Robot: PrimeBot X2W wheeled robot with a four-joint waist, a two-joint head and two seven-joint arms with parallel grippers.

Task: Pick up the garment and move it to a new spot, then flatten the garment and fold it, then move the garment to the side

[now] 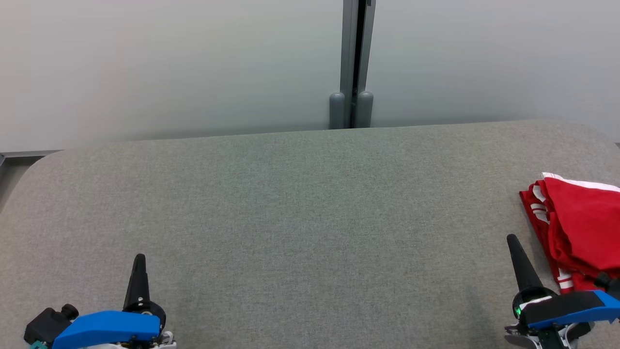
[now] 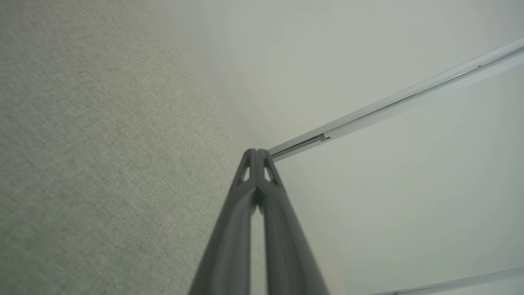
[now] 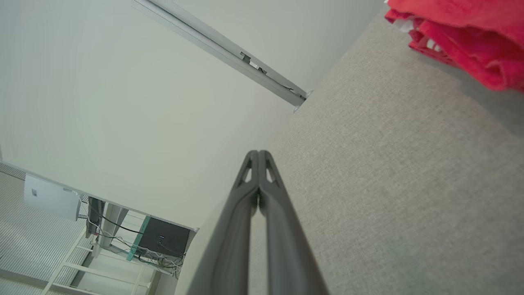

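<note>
Grey surface (image 1: pixel 300 218) spans your frame. Red garment (image 1: pixel 581 228) lies folded on it at right edge. Your right fingers (image 1: pixel 523 266) pressed together, gripping nothing, lower right, just beside garment's left side. Your left fingers (image 1: pixel 138 286) also closed, empty, lower left, well apart from garment.

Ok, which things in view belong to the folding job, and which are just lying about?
Job: grey table; red garment, folded at its right side; left gripper and right gripper, both shut, empty.
Lying about: grey post behind the table; black box across the room.
</note>
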